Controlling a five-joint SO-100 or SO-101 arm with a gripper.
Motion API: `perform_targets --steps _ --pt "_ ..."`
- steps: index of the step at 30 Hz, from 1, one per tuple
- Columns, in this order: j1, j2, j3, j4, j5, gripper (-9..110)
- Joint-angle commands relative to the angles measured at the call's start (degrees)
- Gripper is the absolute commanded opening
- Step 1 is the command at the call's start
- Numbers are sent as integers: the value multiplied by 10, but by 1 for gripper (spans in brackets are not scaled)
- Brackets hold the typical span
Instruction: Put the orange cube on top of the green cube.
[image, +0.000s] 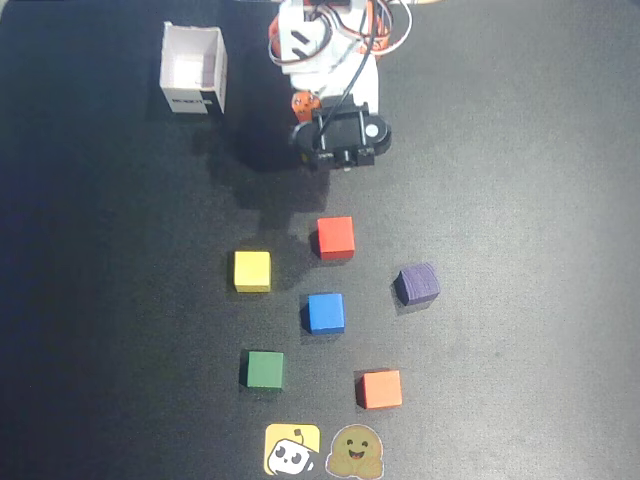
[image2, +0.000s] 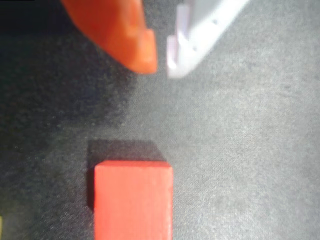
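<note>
In the overhead view the orange cube (image: 381, 389) lies on the black mat at the lower right, and the dark green cube (image: 265, 369) lies to its left, about a hand's width away. The arm (image: 340, 125) is folded at the top of that view, far from both cubes. In the wrist view my gripper (image2: 161, 65) hangs above the mat. Its orange finger (image2: 125, 35) and white finger (image2: 200, 30) are nearly touching and hold nothing. Neither task cube appears in the wrist view.
A red cube (image: 335, 238) (image2: 133, 200) is nearest the arm. Yellow (image: 252, 271), blue (image: 326, 312) and purple (image: 417, 285) cubes lie between it and the task cubes. A white open box (image: 193, 70) stands at the top left. Two stickers (image: 320, 450) sit at the bottom edge.
</note>
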Motion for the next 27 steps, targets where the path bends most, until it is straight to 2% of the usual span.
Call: perform_targets --steps 1,7,15,20,27 --pt "1 5 -4 1 4 0" --pt "0 5 -4 -18 -14 10" --pt "-37 -33 -36 -63 20 13" --pt "-49 -260 -156 -130 35 15" --pt "-46 -575 -403 -140 35 17"
